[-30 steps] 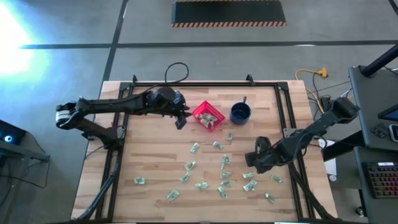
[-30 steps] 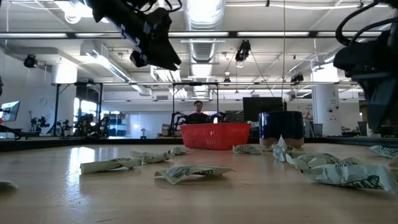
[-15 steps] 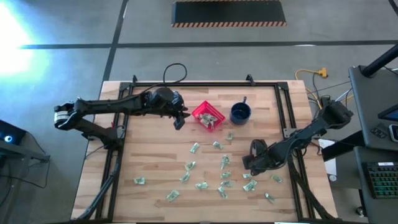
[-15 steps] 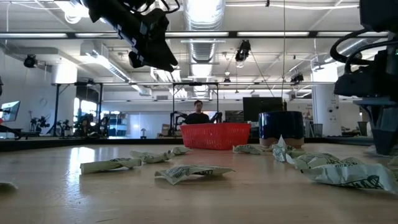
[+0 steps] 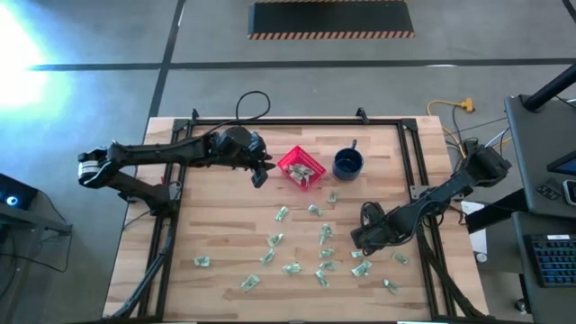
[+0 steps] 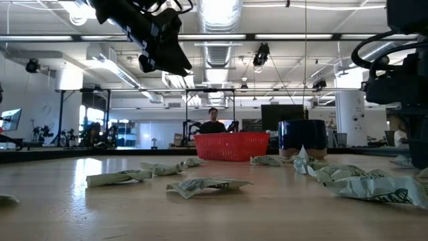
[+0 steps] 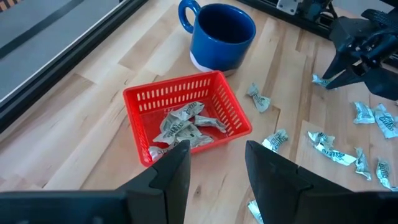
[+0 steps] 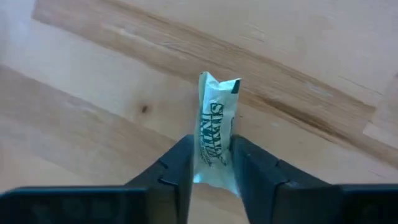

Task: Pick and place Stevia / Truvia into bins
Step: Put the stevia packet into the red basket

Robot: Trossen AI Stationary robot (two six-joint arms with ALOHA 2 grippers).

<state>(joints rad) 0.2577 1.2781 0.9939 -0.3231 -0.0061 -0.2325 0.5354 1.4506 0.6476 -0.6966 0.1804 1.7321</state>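
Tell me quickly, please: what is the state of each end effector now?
Left end effector: open, empty, above the table beside the red basket.
Right end effector: closed on a Stevia sachet, low at the table.

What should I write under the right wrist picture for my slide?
The right gripper pinches one Stevia sachet just above the wooden table.

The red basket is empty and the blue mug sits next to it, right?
Not quite. The red basket already holds several crumpled sweetener sachets, as the left wrist view shows. The blue mug does sit next to it.
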